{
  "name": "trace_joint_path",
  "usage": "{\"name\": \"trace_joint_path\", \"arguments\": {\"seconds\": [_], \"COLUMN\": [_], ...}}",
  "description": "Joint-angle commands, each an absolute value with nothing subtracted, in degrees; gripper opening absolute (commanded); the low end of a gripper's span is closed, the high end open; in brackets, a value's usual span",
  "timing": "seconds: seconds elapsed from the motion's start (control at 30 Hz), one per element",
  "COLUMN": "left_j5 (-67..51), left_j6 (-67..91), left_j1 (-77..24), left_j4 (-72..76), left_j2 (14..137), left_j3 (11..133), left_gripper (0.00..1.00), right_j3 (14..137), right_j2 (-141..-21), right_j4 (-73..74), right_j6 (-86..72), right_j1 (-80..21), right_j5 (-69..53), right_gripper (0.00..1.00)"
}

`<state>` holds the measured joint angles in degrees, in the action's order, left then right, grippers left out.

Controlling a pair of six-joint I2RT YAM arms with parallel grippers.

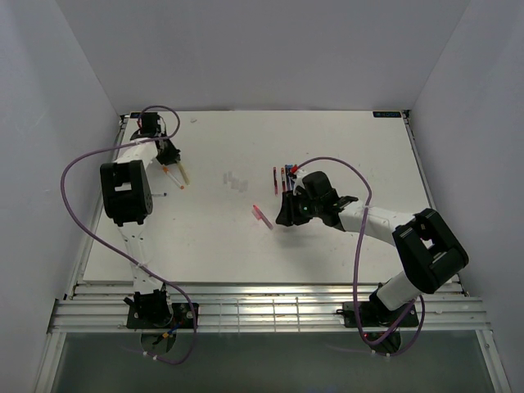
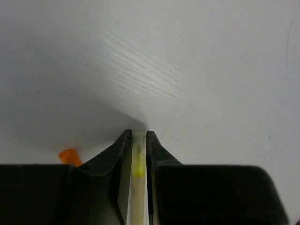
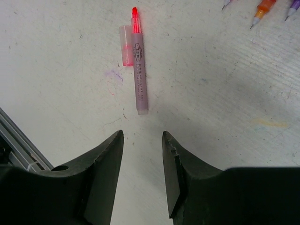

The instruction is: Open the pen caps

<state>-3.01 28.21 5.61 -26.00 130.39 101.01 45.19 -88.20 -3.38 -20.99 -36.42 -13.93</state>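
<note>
The left gripper (image 2: 138,139) is closed narrowly on a yellow pen (image 2: 138,161). Its black fingers press both sides of a slim, clear plastic tube with a yellow part inside. I cannot tell whether this round, hollow end is the cap. The lower part of the tube shows between the fingers.

Just beside the left finger the orange end of a long pen lies on the tabletop (image 2: 211,70). It is opaque, and the gripper body covers part of it.

The right gripper (image 3: 140,137) hangs over the tabletop with its smooth black jaws partly open and nothing between them. In front of it lies a pink pen (image 3: 139,70), a thin matte barrel with a printed label and a bare bright tip. Its pink cap (image 3: 126,45), a short translucent tube, lies parallel just beside the tip.

The white tabletop has a fine wood grain and some faint marks.

Three other pens (image 3: 262,8) are cut off at the top edge; only their pointed ends show.
</note>
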Motion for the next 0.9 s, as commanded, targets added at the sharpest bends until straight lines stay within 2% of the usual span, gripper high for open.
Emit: {"name": "trace_joint_path", "arguments": {"seconds": [0.0, 0.13, 0.3, 0.63, 0.87], "left_j5": [-6.93, -9.14, -11.07, -13.45, -11.6], "left_j6": [29.27, 30.23, 31.55, 35.32, 37.35], "left_j1": [4.13, 2.99, 1.05, -10.71, -17.31], "left_j4": [-26.81, -25.49, -20.5, -12.84, -10.37], "left_j2": [122.54, 116.29, 104.87, 79.73, 69.18], "left_j3": [97.92, 93.0, 80.72, 62.42, 53.89], "left_gripper": [0.0, 0.0, 0.0, 0.0, 0.0], "right_j3": [45.44, 46.23, 48.07, 47.81, 50.89], "right_j2": [-86.13, -84.64, -83.85, -86.3, -89.47], "right_j4": [-4.84, -4.04, -4.74, -23.27, -32.34], "right_j6": [-23.02, -24.17, -24.96, -37.78, -42.54], "right_j1": [-36.21, -36.3, -36.21, -37.44, -41.3], "right_j5": [-15.29, -15.29, -18.97, -32.5, -29.98], "right_gripper": [0.45, 0.45, 0.47, 0.57, 0.57]}}
